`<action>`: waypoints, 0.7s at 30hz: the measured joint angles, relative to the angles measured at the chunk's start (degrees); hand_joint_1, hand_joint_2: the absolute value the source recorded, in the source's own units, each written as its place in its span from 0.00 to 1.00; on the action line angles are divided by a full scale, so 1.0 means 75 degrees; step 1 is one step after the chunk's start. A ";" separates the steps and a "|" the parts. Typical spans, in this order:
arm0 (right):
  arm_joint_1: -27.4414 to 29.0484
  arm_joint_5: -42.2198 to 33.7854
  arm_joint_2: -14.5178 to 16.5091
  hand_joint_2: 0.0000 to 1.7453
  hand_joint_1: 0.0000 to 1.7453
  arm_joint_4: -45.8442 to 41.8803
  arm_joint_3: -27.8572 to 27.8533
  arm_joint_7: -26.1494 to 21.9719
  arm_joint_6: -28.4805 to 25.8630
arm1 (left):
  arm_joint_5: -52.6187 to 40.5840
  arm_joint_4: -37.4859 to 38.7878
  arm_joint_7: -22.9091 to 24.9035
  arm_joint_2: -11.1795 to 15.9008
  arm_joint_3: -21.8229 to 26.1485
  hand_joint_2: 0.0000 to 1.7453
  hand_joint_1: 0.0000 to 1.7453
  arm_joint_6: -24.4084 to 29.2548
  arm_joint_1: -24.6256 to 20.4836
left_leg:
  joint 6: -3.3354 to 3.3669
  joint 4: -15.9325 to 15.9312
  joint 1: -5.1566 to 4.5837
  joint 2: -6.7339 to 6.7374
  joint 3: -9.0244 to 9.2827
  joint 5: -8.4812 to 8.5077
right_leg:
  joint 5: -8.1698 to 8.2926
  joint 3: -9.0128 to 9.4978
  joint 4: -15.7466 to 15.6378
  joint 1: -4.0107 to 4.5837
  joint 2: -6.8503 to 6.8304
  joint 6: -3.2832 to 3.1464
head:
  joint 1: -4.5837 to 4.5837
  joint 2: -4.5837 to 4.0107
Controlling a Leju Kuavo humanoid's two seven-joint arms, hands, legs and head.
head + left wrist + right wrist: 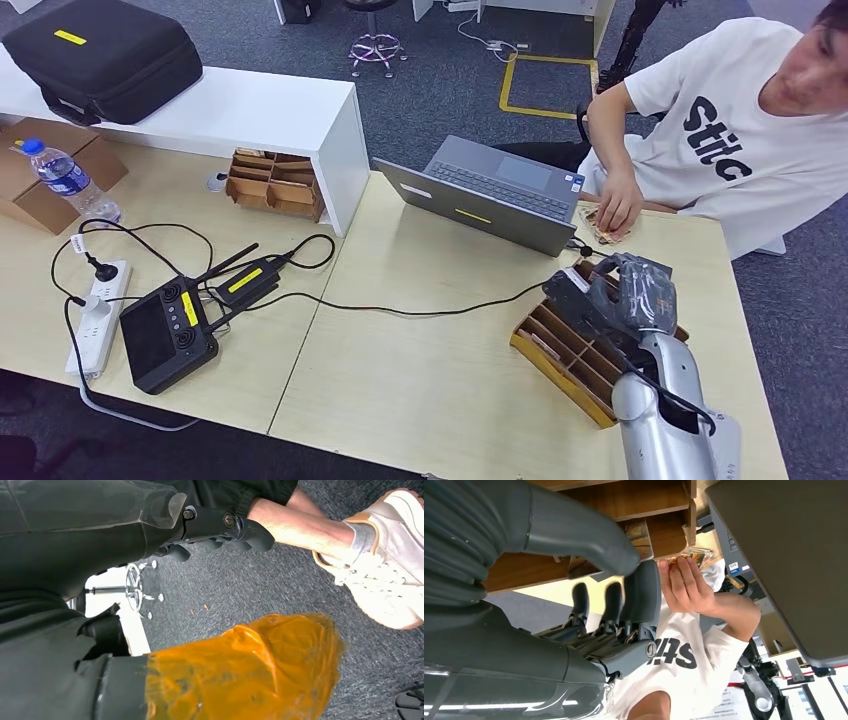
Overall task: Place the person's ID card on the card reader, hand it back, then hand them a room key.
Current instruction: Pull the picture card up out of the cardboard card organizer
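Fingers (644, 595) of the right hand (625, 290) are curled and hold nothing, hovering over the wooden divided tray (570, 360) on the bench (420, 380). Just beyond, the person's hand (618, 205) presses a card (592, 222) flat on the bench beside the laptop (490, 190). Left hand (220, 532) hangs above carpet; its open fingers hold nothing.
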 joint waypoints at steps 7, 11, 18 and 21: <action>-0.0034 0.0009 0.0041 1.00 1.00 0.0021 0.0000 -0.0005 0.0000 | 0.0000 0.0001 0.0000 0.0000 0.0000 0.00 0.00 0.0001 0.0000 | 0.0000 0.0000 -0.0001 0.0000 0.0000 0.0000 | 0.0000 0.0000 0.0000 0.0000 0.0000 0.0000 | 0.0000 0.0000; -0.0051 0.0017 0.0047 1.00 1.00 0.0057 0.0000 -0.0007 0.0004 | 0.0000 0.0000 0.0000 0.0000 0.0000 0.00 0.00 0.0003 0.0000 | 0.0000 0.0000 0.0000 0.0000 0.0000 0.0000 | 0.0000 0.0000 0.0000 0.0000 0.0000 0.0000 | 0.0000 0.0000; -0.0069 0.0020 0.0049 1.00 0.67 0.0107 -0.0001 -0.0020 0.0000 | 0.0000 0.0001 0.0000 0.0000 0.0000 0.00 0.00 0.0003 0.0000 | 0.0000 0.0000 0.0000 0.0000 0.0001 0.0000 | 0.0000 0.0000 0.0000 0.0000 0.0000 0.0000 | 0.0000 0.0000; -0.0071 0.0034 0.0050 1.00 0.04 0.0122 -0.0012 -0.0048 -0.0021 | 0.0000 0.0001 0.0000 0.0000 0.0000 0.00 0.00 0.0003 0.0000 | 0.0000 0.0000 0.0000 0.0000 0.0001 0.0000 | 0.0000 0.0001 0.0000 0.0000 0.0000 0.0000 | 0.0000 0.0000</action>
